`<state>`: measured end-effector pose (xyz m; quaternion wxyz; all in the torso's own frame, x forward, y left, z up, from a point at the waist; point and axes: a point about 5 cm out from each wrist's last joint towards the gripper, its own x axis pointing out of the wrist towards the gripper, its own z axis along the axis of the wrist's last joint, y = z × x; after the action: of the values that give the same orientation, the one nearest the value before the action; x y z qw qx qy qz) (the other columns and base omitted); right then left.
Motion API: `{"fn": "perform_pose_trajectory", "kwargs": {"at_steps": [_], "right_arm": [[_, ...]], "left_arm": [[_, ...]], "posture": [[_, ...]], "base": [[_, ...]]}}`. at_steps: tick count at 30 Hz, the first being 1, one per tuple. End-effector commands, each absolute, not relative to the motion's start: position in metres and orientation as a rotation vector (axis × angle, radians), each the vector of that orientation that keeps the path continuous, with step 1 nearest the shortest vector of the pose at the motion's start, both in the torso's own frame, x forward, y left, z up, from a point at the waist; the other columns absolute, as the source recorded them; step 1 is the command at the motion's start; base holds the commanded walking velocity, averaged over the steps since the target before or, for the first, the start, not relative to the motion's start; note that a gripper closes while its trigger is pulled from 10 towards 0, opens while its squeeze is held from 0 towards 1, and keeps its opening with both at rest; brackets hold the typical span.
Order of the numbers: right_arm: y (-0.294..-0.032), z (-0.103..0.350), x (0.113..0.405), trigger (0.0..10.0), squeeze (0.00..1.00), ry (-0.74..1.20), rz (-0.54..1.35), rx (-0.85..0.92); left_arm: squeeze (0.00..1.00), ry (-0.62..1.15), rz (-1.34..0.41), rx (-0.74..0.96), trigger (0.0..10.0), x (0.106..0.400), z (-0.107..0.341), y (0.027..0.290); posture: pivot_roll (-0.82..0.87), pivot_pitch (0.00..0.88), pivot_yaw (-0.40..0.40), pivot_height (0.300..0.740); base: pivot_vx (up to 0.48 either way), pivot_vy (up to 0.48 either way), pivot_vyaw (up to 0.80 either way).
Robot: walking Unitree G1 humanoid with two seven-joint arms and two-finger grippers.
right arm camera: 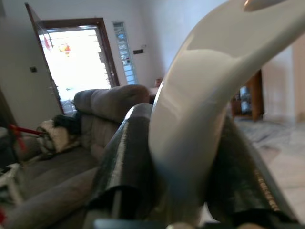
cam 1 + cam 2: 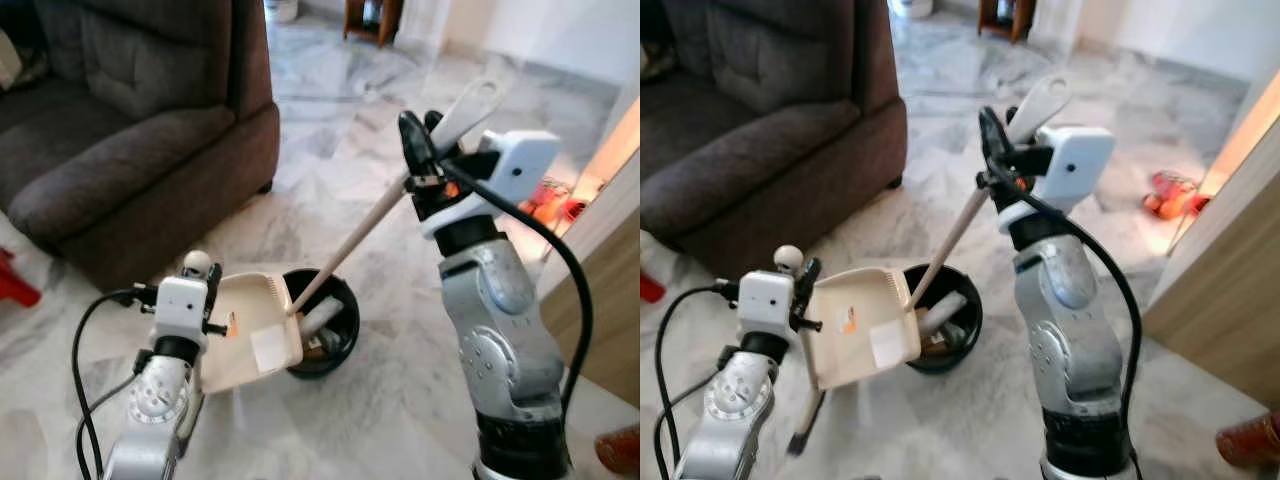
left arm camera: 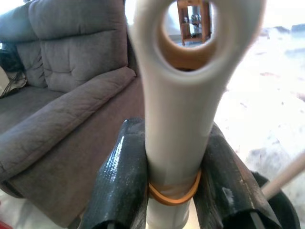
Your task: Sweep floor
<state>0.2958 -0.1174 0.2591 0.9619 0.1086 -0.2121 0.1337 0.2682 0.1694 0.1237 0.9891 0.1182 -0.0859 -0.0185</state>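
The dustpan (image 2: 250,330) is cream with a paler square label and a small orange mark, and an orange rubber band (image 3: 172,192) rings its off-white handle between black fingers (image 3: 119,186). Beside the dustpan, the bin (image 2: 340,300) is black and the broom handle (image 2: 350,250) above it is pale cream. Behind the dustpan, the sofa (image 2: 130,120) is dark grey-brown, on a white floor (image 2: 330,130) veined with grey marbling.
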Motion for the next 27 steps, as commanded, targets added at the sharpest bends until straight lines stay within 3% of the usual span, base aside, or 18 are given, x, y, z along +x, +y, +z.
{"fn": "perform_pose_trajectory", "kwargs": {"at_steps": [1,27], "right_arm": [[-0.1103,0.2761,0.2886,10.0,0.0,-0.518,0.312,0.221],[-0.1117,0.2813,0.2889,10.0,0.0,-0.541,0.304,0.252]], "left_arm": [[0.0,-0.219,-0.047,0.225,10.0,0.268,0.1314,0.1677],[0.0,-0.231,-0.044,0.224,10.0,0.2691,0.1327,0.1675]], "posture": [[0.17,0.14,-0.023,0.74],[0.17,0.13,-0.023,0.74]], "base": [[0.27,0.0,0.0],[0.272,0.0,0.0]]}}
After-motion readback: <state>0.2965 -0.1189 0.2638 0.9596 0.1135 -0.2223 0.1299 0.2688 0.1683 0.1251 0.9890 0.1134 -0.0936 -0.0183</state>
